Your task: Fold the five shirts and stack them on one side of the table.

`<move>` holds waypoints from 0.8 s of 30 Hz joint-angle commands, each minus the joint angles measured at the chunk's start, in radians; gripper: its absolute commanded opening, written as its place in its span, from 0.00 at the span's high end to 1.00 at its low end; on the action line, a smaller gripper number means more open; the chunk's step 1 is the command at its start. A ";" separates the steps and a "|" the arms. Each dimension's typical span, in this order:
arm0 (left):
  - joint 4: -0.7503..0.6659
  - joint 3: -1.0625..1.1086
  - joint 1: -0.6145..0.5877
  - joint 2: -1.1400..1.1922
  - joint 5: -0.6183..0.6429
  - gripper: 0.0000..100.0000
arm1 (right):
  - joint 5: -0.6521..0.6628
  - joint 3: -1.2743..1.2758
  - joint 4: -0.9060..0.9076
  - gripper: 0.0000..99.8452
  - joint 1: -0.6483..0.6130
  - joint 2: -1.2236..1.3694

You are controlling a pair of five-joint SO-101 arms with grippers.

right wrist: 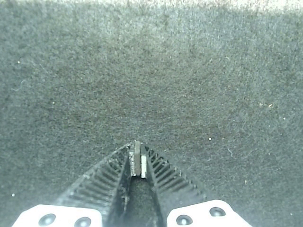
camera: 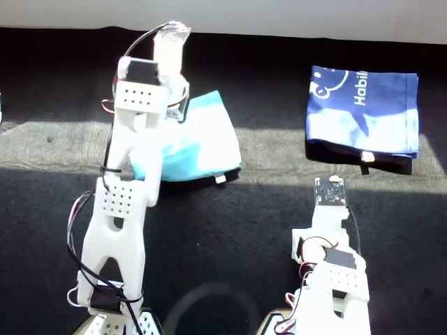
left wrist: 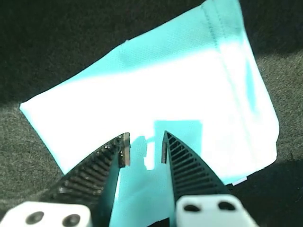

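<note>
A folded cyan shirt lies flat on the dark table cloth, partly in bright sunlight. My left gripper hovers just above its near part, open, with nothing between the fingers. From above, the cyan shirt lies left of centre, with the left arm stretched over its left side. A blue folded shirt rests at the back right on top of a dark one. My right gripper is shut and empty over bare cloth, in front of that stack.
The table is covered in dark felt, crossed by a sunlit band. A white wall edge runs along the back. Open cloth lies between the two arms and in front of the cyan shirt.
</note>
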 commanded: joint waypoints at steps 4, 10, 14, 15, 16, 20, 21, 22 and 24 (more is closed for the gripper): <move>-0.005 0.782 -0.021 -0.475 -0.002 0.87 | -0.009 0.012 -0.018 0.99 0.004 0.001; -0.273 1.345 -0.019 -0.754 -0.038 0.87 | -0.009 0.010 -0.018 0.99 0.004 0.001; -0.465 1.584 -0.030 -0.789 -0.057 0.87 | -0.009 0.010 -0.018 0.99 0.004 0.001; -0.489 1.609 -0.035 -0.792 -0.057 0.87 | -0.009 0.010 -0.018 0.99 0.004 0.001; -0.497 1.620 -0.036 -0.796 -0.054 0.87 | -0.009 0.010 -0.018 0.99 0.004 0.001; -0.463 1.577 -0.019 -0.816 -0.052 0.87 | -0.009 0.010 -0.018 0.99 0.004 0.001; -0.442 1.550 -0.016 -0.831 -0.052 0.87 | -0.009 0.010 -0.018 0.99 0.004 0.001; -0.414 1.518 -0.015 -0.852 -0.052 0.87 | -0.009 0.010 -0.018 0.99 0.004 0.001; -0.361 1.448 -0.015 -0.903 -0.052 0.87 | -0.009 0.010 -0.018 0.99 0.004 0.001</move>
